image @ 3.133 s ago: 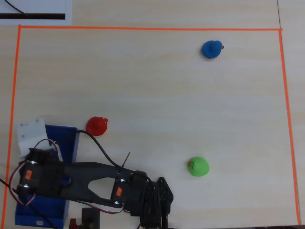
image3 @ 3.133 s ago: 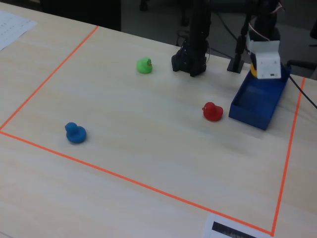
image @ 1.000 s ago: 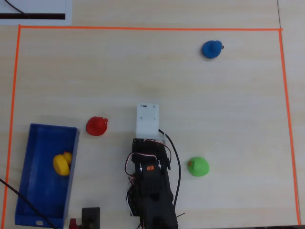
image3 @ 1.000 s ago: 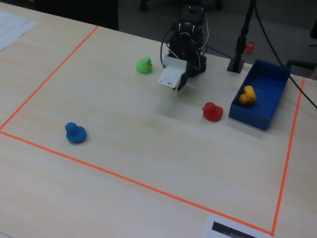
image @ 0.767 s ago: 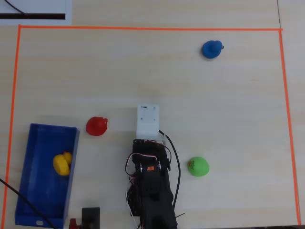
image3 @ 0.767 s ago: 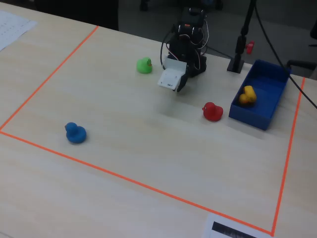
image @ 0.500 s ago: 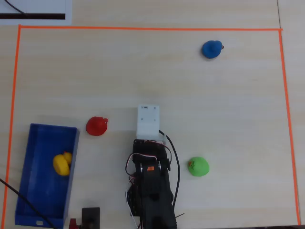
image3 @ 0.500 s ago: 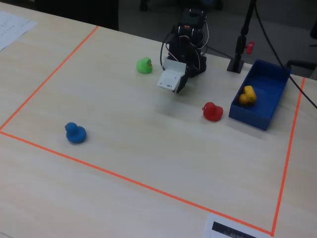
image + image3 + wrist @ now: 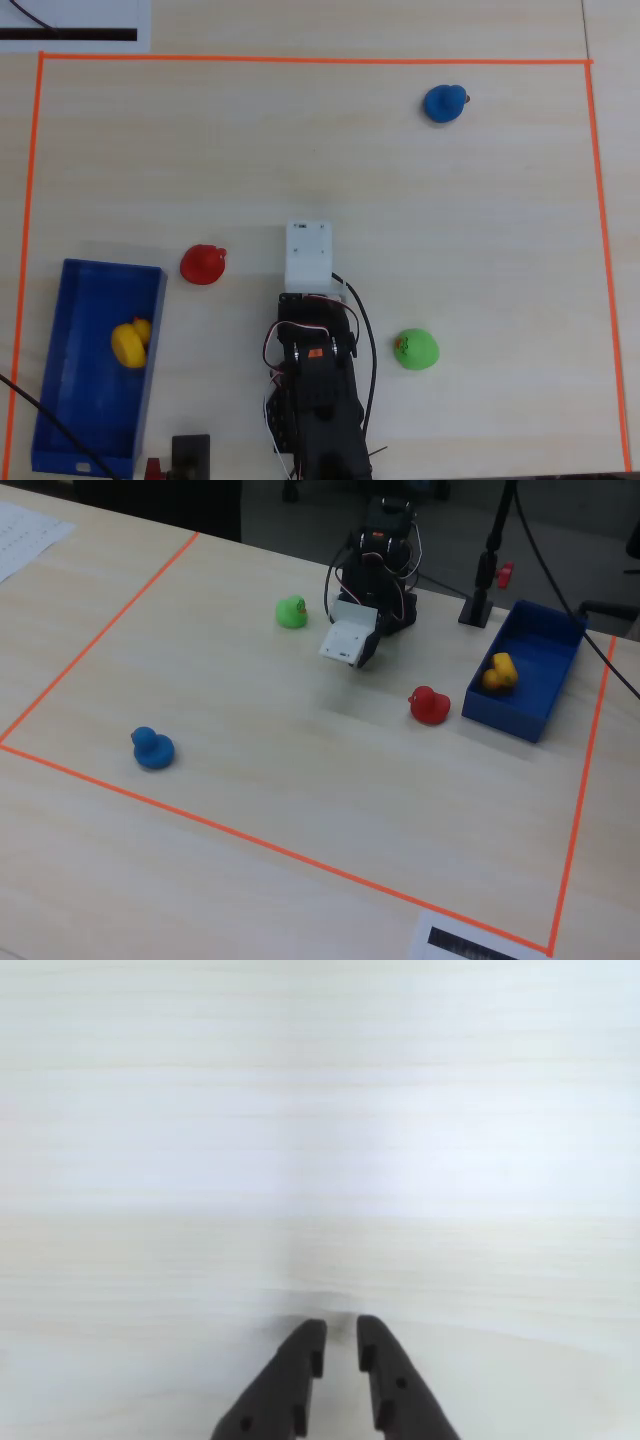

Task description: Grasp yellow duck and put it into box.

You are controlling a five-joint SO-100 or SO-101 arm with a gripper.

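The yellow duck lies inside the blue box at the lower left of the overhead view. In the fixed view the duck sits in the box at the right. My gripper is folded back near the arm's base, well away from the box. Its two black jaws stand almost together with only a narrow slit between them. They hold nothing and hover over bare table. In the overhead view the white wrist housing hides the jaws.
A red duck stands just right of the box. A green duck is right of the arm's base, and a blue duck is far at the upper right. Orange tape marks the work area.
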